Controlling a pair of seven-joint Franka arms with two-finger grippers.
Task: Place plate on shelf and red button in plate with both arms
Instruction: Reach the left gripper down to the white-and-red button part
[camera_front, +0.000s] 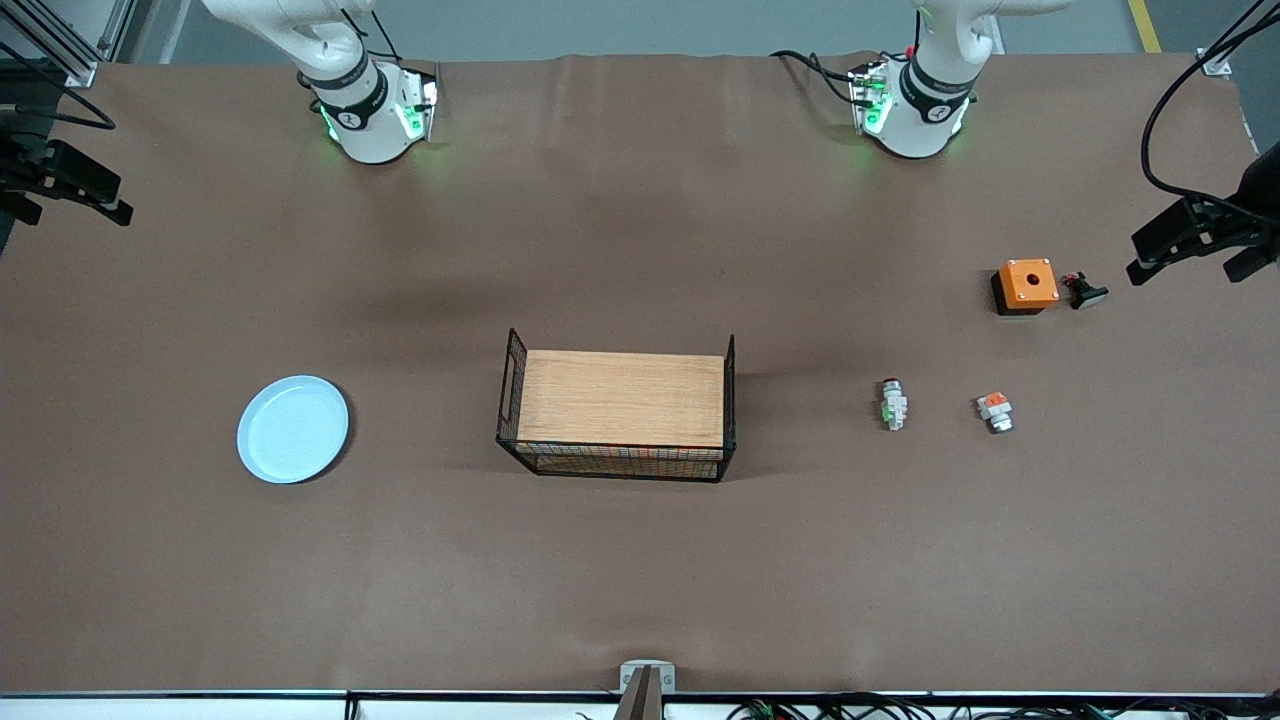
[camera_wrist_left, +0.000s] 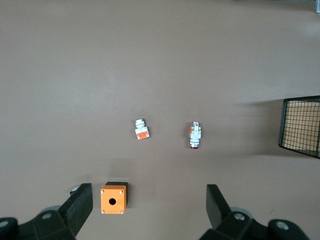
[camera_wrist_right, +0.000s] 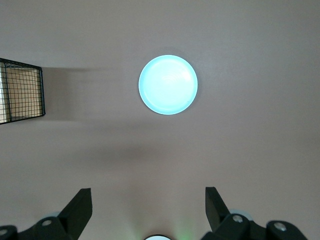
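The pale light-blue plate (camera_front: 293, 429) lies flat on the table toward the right arm's end; the right wrist view shows it (camera_wrist_right: 168, 84) from high above. The red button (camera_front: 893, 404), white-grey with a green mark, lies toward the left arm's end; the left wrist view shows its red cap (camera_wrist_left: 195, 135). My left gripper (camera_wrist_left: 149, 189) is open and empty, high over the table near the orange box. My right gripper (camera_wrist_right: 148, 192) is open and empty, high over bare table. Both grippers show in the front view.
A wire rack with a wooden top (camera_front: 622, 400) stands mid-table between plate and button. A white piece with an orange-red block (camera_front: 995, 411) lies beside the button. An orange box with a hole (camera_front: 1026, 284) and a small black part (camera_front: 1085, 291) lie farther from the front camera.
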